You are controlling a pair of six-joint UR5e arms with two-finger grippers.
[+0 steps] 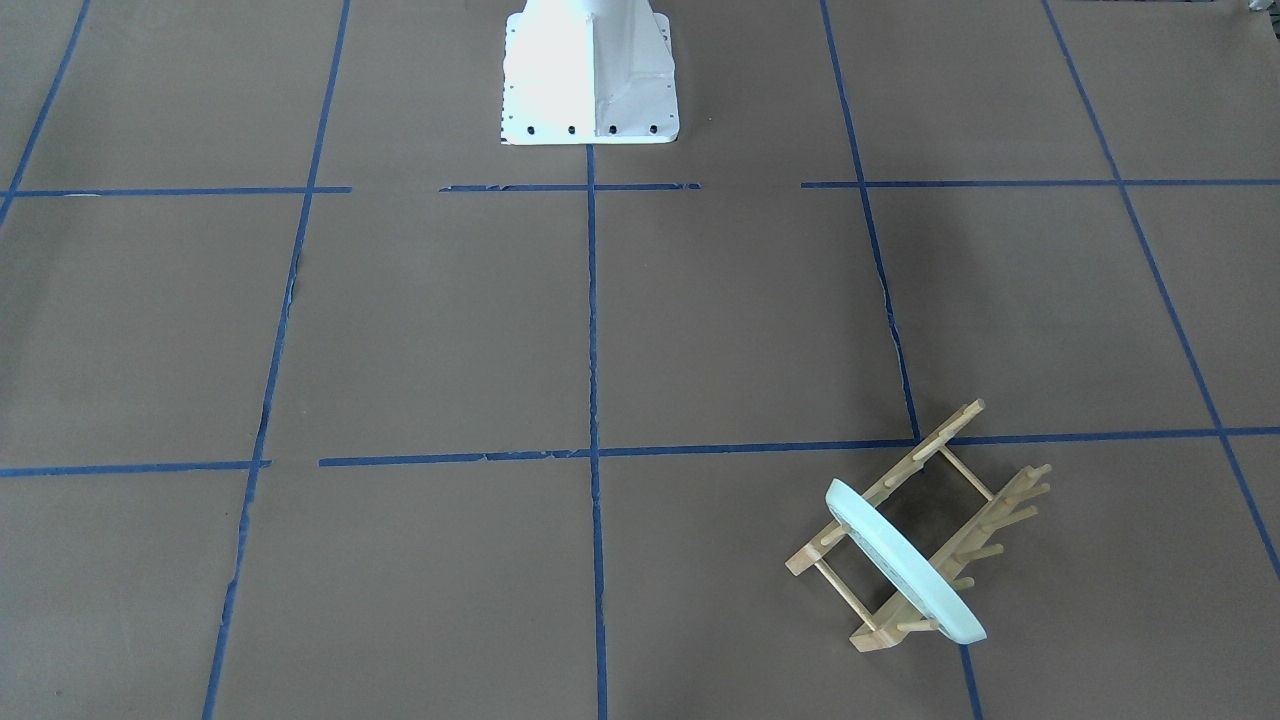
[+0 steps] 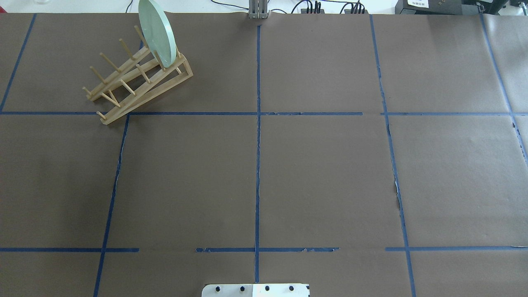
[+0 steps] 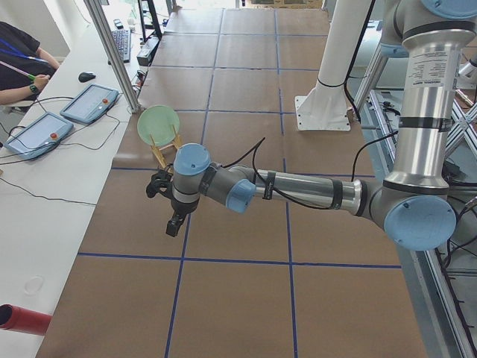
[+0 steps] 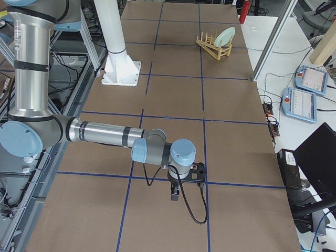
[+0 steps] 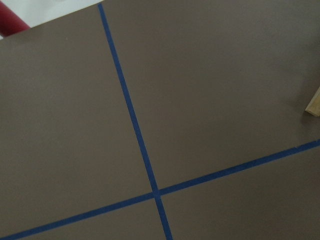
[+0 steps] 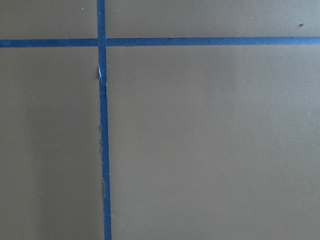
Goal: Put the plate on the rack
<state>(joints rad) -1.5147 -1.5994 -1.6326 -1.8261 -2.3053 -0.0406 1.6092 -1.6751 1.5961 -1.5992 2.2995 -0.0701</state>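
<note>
The round pale mint-green plate [image 2: 156, 33] stands on its edge in the small light-wood pegged dish rack [image 2: 144, 97], slotted between the dowels near the end of the rack that lies farthest from the robot; it tilts a little rather than standing quite upright. The rack sits askew on the brown paper-covered table [image 2: 321, 177], across one of the blue tape lines [image 2: 258, 165], in the far corner on the robot's left (in the front-facing view this puts the plate [image 1: 905, 560] and rack [image 1: 925, 450] at the lower right). No gripper touches either one.

The left gripper [image 3: 176, 218] hangs over the table with its fingers pointing down, near the rack [image 3: 160, 154] but apart from it and from the plate [image 3: 158, 124]; it shows only from the side, so I cannot tell whether its jaws are parted or closed. Its wrist camera sees bare paper, crossing tape and a scrap of pale wood at the right edge.

The right gripper [image 4: 177, 191] hangs over the table's opposite end, well apart from the rack [image 4: 212, 47] and plate [image 4: 224, 35]; it too shows only from the side, so I cannot tell how its jaws stand. Its wrist camera shows only paper and tape.

The white robot pedestal [image 1: 590, 80] stands at the table's middle on the robot's side.
</note>
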